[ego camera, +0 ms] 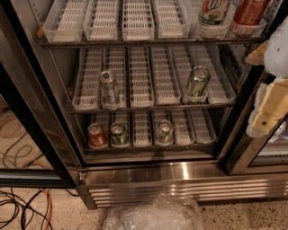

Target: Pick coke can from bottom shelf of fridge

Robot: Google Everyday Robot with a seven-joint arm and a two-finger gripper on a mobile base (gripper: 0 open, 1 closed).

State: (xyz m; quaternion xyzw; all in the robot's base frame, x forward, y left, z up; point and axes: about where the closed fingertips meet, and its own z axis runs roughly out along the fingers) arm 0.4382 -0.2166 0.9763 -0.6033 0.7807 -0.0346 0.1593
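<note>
An open fridge [180, 173] seen from in front and slightly above: brushed stainless-steel body, black door frames at left and right, and a ribbed metal base along the bottom. Inside are three racks of white slotted plastic lane trays on dark wire frames.

The bottom shelf [184, 128] is the lowest and shortest rack. The coke can [96, 134] – a small red aluminium cylinder with a silver top – stands upright in its far-left lane, at the front edge. Just beside it on the right stands a green can [119, 134], and a second green can [164, 131] stands a couple of lanes further right.

On the middle rack, a taller silver-striped can [109, 86] stands at the left, and a green can on the middle rack [197, 81] leans slightly at the right. On the top rack at the right are two bottles [213, 13], cut off by the upper edge.

The gripper [270, 110] – blocky cream and white plastic shapes – sits at the far right edge, level with the middle rack, in front of the right door frame and well apart from the coke can. It is open.

Below the fridge, on a speckled floor, lies a crumpled clear plastic bag [155, 215]. Black and orange cables [20, 204] loop across the floor at the lower left.
</note>
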